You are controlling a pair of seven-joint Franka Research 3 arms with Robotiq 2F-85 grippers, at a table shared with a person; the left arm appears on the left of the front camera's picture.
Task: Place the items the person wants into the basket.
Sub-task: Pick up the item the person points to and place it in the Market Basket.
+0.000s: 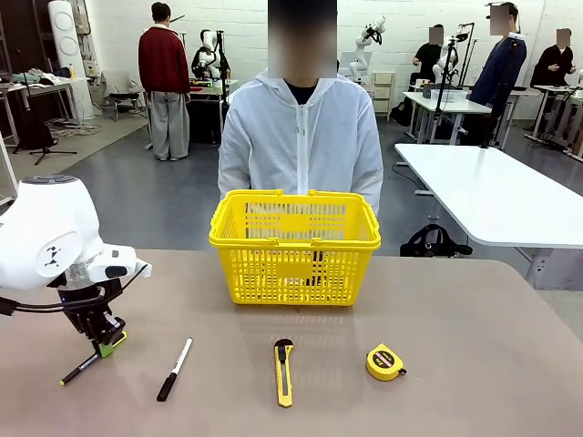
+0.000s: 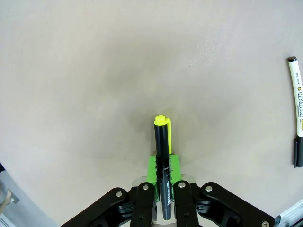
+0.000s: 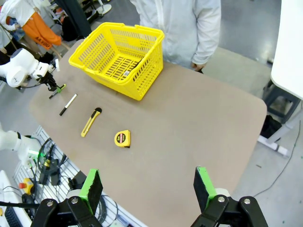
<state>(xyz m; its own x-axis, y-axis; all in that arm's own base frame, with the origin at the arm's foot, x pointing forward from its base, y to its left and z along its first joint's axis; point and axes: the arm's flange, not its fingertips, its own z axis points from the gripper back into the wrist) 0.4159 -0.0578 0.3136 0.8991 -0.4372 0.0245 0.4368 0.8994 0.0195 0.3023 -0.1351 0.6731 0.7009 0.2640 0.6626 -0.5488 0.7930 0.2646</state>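
The left gripper (image 2: 163,165) pinches the slim black pen with yellow trim (image 2: 162,142) tight, low by the brown table (image 1: 474,364). The right gripper (image 3: 149,189) hangs high, its jaws spread wide. The small round yellow-and-black tape measure (image 1: 385,361) lies on the table. Farther back stands the big yellow plastic basket (image 1: 294,244), then the person in a white jacket (image 1: 301,146).

The front view looks slightly downward across the counter (image 1: 474,364) at the person (image 1: 301,146) behind the basket (image 1: 293,246). The left wrist view faces straight down, close above the counter, sharing the marker (image 2: 298,104) with the front view. The right wrist view looks from high and far back over the whole counter, basket included.
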